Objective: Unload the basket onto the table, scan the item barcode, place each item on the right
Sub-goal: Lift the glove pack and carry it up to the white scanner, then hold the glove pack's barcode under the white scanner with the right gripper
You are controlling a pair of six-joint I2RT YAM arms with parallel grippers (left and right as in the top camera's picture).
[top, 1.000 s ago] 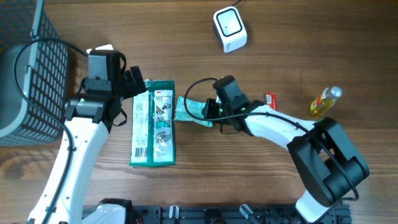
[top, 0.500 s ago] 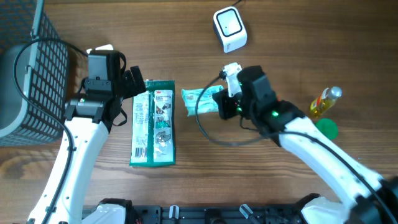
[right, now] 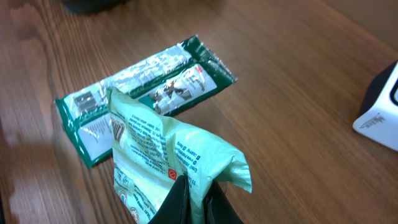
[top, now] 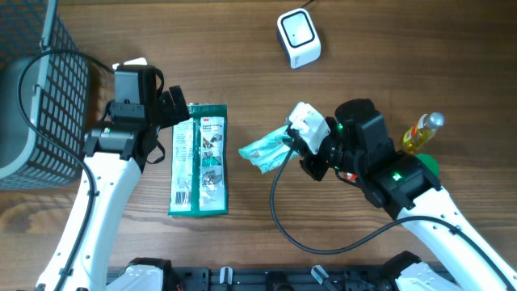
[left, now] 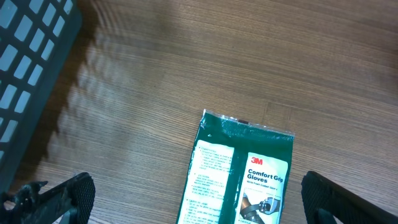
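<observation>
The item, a light green crinkled packet, hangs above the table's middle, pinched at one end by my right gripper. The right wrist view shows the jaws shut on the packet's folded edge, its printed side facing the camera. A barcode shows at its left edge. The white scanner stands at the far edge; in the right wrist view the scanner is off to the right of the packet. My left gripper stands open over the top end of a dark green gloves pack, not touching it.
The gloves pack lies flat below the left fingers. A dark wire basket stands at the left edge. A yellow bottle and a green round object are at the right, by the right arm.
My right gripper has lifted the light green packet off the table beside the gloves pack and carried it right, tilting it. The left arm has not moved.
</observation>
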